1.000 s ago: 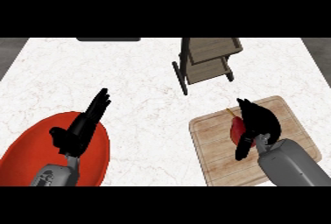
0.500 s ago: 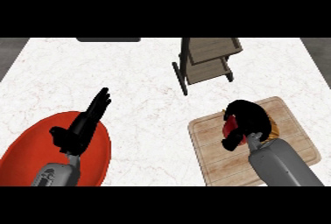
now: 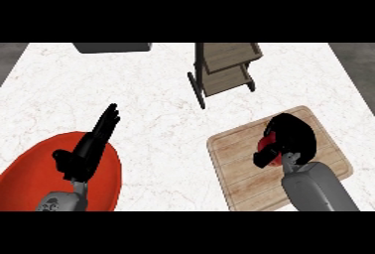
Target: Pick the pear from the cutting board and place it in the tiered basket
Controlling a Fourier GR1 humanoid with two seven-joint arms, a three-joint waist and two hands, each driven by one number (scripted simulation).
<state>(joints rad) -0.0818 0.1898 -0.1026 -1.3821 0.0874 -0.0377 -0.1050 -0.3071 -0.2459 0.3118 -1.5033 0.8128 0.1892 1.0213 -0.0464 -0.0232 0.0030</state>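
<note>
- Pear: only a red sliver of it shows, under my right hand, over the middle of the cutting board. Whether it rests on the wood or is lifted off it I cannot tell.
- My right hand has its fingers and thumb curled round the pear, clasping it and hiding most of it. Its grey forearm comes up from the lower edge, across the board's near right part.
- The cutting board is pale wood with rounded corners and lies a little turned on the right side of the white marble counter.
- The tiered basket stands beyond the board, toward the far edge and a bit to the left of it, well apart from my right hand. It has a dark frame and brownish shelves, one above the other.
- My left hand is released, fingers straight and together, pointing away from me. It rests at the lower left above a red plate.
- The red plate sits at the near left corner of the counter, partly covered by my left forearm.
- A dark grey object shows at the far edge, left of the basket; I cannot tell what it is.
</note>
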